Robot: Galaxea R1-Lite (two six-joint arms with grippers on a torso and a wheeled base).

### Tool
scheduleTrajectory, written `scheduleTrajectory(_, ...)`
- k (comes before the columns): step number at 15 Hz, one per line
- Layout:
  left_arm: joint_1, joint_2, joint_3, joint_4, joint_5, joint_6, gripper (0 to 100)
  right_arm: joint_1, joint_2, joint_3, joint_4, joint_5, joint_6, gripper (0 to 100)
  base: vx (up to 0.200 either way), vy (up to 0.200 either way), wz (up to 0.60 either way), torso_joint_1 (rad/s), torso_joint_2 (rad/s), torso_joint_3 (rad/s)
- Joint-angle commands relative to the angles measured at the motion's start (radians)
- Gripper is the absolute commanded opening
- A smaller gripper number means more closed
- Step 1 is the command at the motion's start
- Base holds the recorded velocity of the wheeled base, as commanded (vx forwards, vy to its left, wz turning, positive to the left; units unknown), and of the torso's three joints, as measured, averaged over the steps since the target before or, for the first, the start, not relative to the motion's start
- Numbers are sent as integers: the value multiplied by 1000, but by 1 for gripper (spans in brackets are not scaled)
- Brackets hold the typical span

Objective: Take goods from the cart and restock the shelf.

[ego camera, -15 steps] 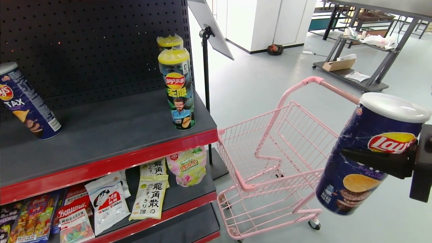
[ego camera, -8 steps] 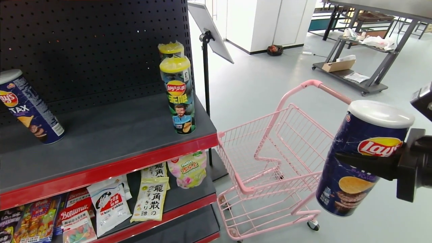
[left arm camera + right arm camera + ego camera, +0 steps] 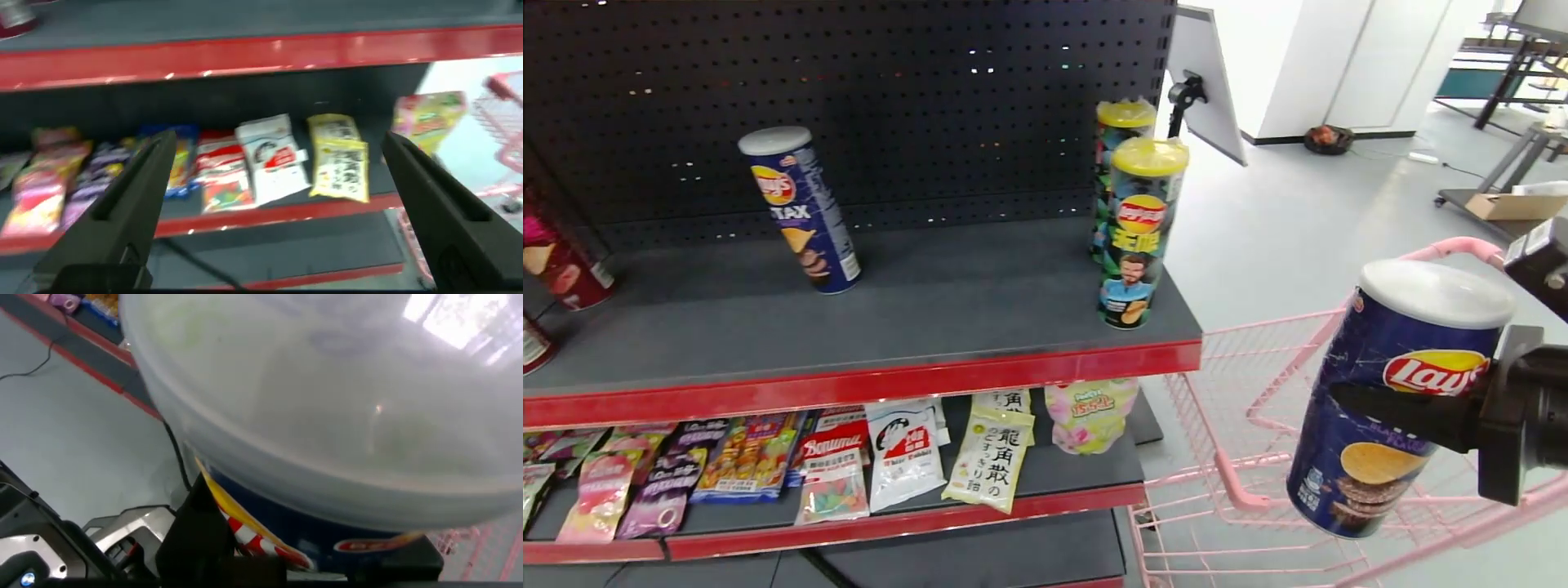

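The left pincer [image 3: 282, 216] hangs wide open and empty, facing the lower shelf where flat, crinkly foil bags [image 3: 265, 159] lie in a row.

On the top shelf [image 3: 980, 302], a matte dark board with a glossy red lip, two red cans [image 3: 560, 265] stand at the far left. A blue can [image 3: 800, 208] stands near the pegboard [image 3: 890, 98]. Two yellow-lid cans [image 3: 1139, 237] stand one behind the other at the right end. Between the blue can and the yellow-lid pair the board is bare, and that looks the natural slot, best just beside the matching blue one.

The pink wire cart [image 3: 1458, 244] stands to the right of the shelf. Above it the right pincer [image 3: 1409, 404] is clamped across the waist of the held can [image 3: 1368, 469], which is well apart from the shelf and slightly tilted, base toward the shelf.

The step in hand seems to be the carry. It likely goes well if the held can is levelled first, lifted over the red lip, and kept wide of the yellow-lid cans, which would topple easily. It should then come down until its base sits flat before the jaws part.

The held can looks a stiff, smooth printed tube under a cloudy plastic lid [image 3: 327, 416]. It is round and glossy, so a firm mid-body grip matters.
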Motion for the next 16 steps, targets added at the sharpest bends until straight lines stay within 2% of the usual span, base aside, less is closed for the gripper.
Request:
scheduleTrajectory(1, -1, 0, 0, 0, 0, 0, 100, 1, 1, 8, 2, -1, -7, 0, 0, 0, 600, 2, -2, -2)
scheduleTrajectory(4, 1, -2, 0, 0, 0, 1, 100, -3, -12, 36, -38, 3, -11, 0, 0, 0, 0, 0, 0, 0)
scheduleTrajectory(7, -1, -2, 0, 0, 0, 1, 100, 3, -15, 81, -110, 29, -10, 0, 0, 200, 0, 2, -1, -1)
scheduleTrajectory(10, -1, -2, 0, 0, 0, 1, 100, 1, -1, 153, -274, 28, -21, 0, 0, 200, 0, 7, 4, 2)
scheduleTrajectory(11, -1, -2, 0, 0, 0, 1, 100, 1, -3, 159, -285, 29, -21, 0, 0, 200, 0, 7, 2, 7)
scheduleTrajectory(13, -1, 0, 0, 0, 0, 1, 100, 11, -1, 169, -293, 62, -17, 0, 0, 200, 0, 2, 2, -2)
scheduleTrajectory(14, 1, 0, 0, 0, 0, 1, 100, 18, -9, 188, -293, 169, -16, 0, 0, 200, 0, 7, 2, 2)
scheduleTrajectory(15, -1, 0, 0, 0, 0, 0, 100, 18, -12, 196, -291, 223, -22, 0, 0, 200, 0, -2, 2, 2)
scheduleTrajectory(16, -1, 0, 0, 0, 0, 0, 100, 18, -18, 194, -291, 227, -21, 0, 0, 200, 0, -2, 2, 2)
